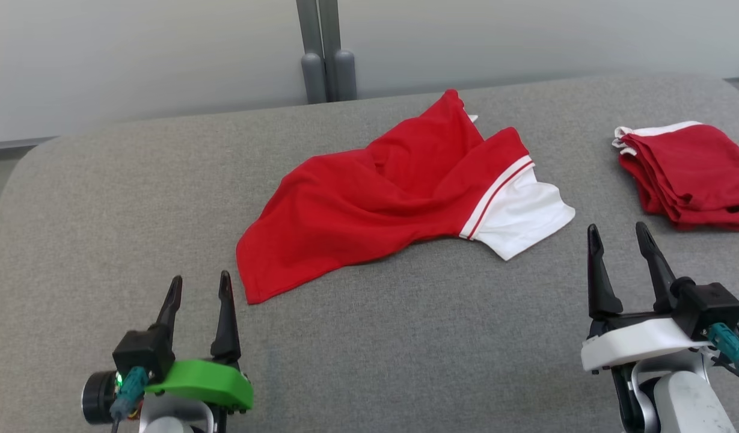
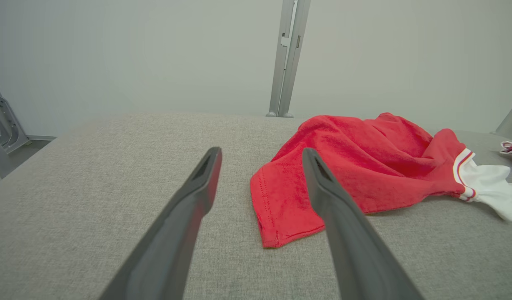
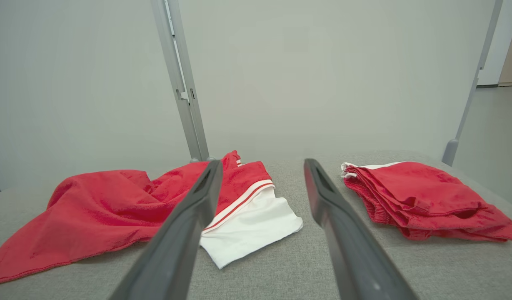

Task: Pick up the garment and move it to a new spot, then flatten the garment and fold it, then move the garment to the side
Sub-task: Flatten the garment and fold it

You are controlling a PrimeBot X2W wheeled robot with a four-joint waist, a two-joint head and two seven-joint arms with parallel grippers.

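Your left gripper (image 1: 201, 278) and right gripper (image 1: 617, 227) gape wide and empty near the crumpled shirt (image 1: 375, 198); the right wrist view lays out the folded pile (image 3: 422, 196) right of it.

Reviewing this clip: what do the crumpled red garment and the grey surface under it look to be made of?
The crumpled red garment: soft knit fabric, likely cotton or a blend, matte; it drapes in loose folds, with a stitched hem. The grey surface: woven upholstery-like cloth, matte, showing a fine flecked weave; rounded edges suggest padding.
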